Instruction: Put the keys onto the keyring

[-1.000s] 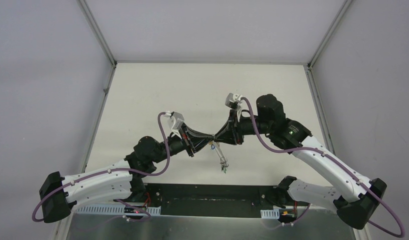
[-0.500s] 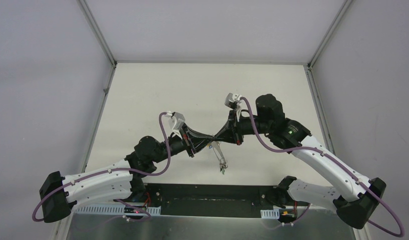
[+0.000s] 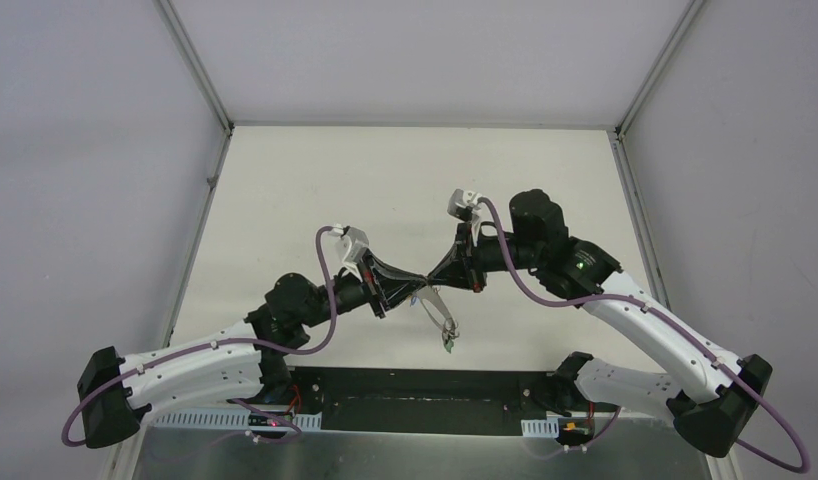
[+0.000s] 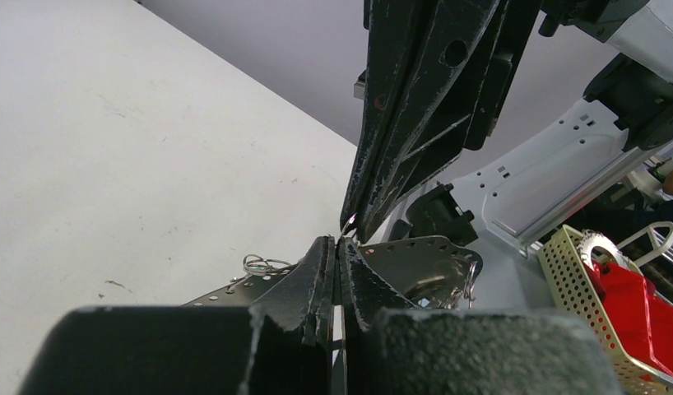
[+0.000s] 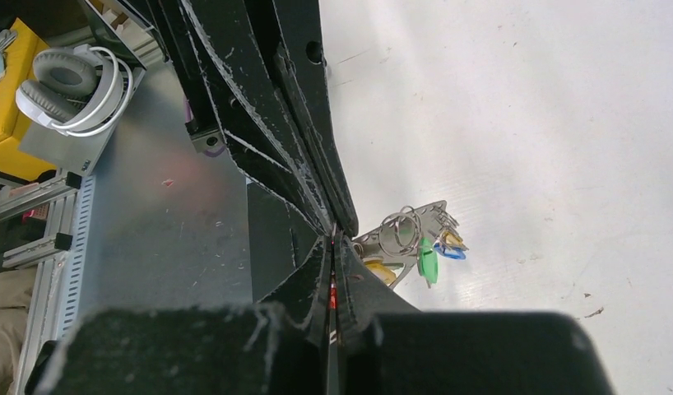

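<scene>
Above the middle of the table my two grippers meet tip to tip. The left gripper (image 3: 415, 286) (image 4: 342, 243) is shut on the keyring (image 4: 420, 259), whose perforated grey band runs out to both sides of its jaws. The right gripper (image 3: 431, 279) (image 5: 332, 240) is shut too, with a sliver of red, seemingly a red-headed key, between its pads. Below the tips the keyring (image 3: 437, 308) hangs down with keys (image 3: 449, 340) at its low end. In the right wrist view green (image 5: 427, 259), yellow (image 5: 381, 270) and blue (image 5: 451, 252) tags cluster on small wire rings beside the band.
The white table (image 3: 385, 180) stretches behind the grippers, walled by grey panels. A black base plate (image 3: 415, 385) lies at the near edge between the arm bases. Off the table are headphones (image 5: 70, 82) and a perforated basket holding a red object (image 4: 638, 296).
The right gripper has shut. Both grippers' meeting point has drifted slightly left and towards the near edge, and the hanging keyring has swung with it.
</scene>
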